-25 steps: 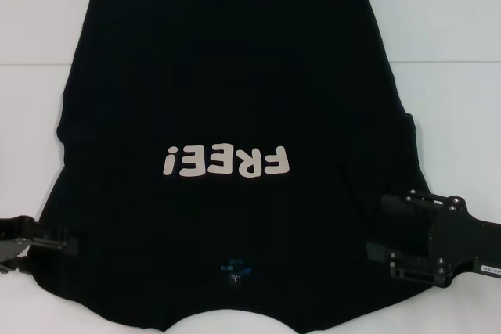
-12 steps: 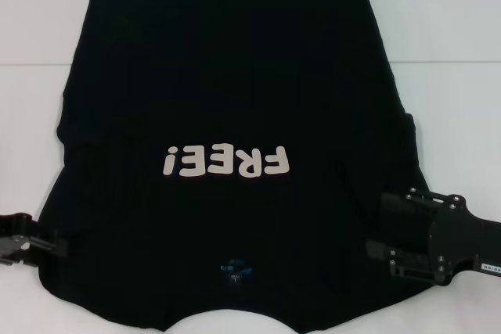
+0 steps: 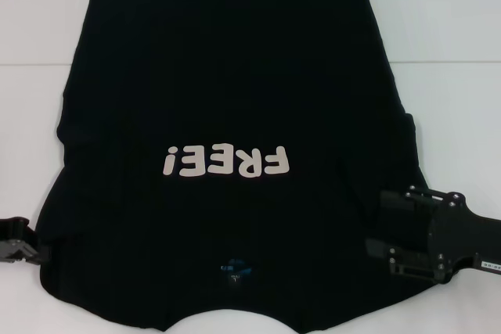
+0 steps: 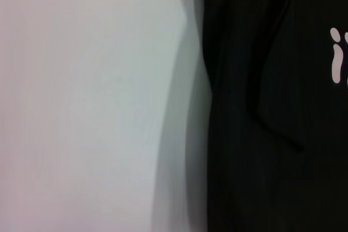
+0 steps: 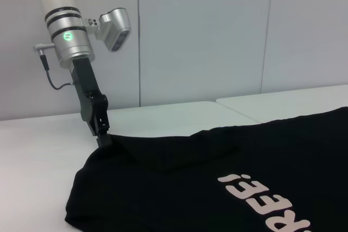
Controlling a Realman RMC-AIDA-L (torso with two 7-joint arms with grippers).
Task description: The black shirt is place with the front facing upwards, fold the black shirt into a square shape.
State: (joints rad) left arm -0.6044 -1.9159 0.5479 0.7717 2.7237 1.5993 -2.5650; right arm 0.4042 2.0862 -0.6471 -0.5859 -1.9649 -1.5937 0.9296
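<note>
1. The black shirt (image 3: 227, 154) lies spread flat on the white table (image 3: 454, 29), front side up, its pale "FREE!" lettering (image 3: 227, 162) reading upside down from my head camera. The collar end, with its small blue neck label (image 3: 235, 270), is nearest to me and the hem is at the far end.

2. My left gripper (image 3: 35, 252) sits at the shirt's near-left edge, by the shoulder and sleeve. From my right wrist camera its tip (image 5: 103, 137) comes down right at the cloth's edge, where the fabric rises a little into a small peak (touching, as far as I can see). Whether its fingers are pinched on the cloth or parted, I cannot tell.

3. My left wrist camera shows the shirt's edge (image 4: 239, 107) running beside bare table, with soft folds in the cloth and the exclamation mark of the lettering just in sight.

4. My right gripper (image 3: 374, 252) lies over the shirt's near-right part, by the other shoulder, with the arm's dark body reaching in from the right. The fingers are black on black, but they are open.
</note>
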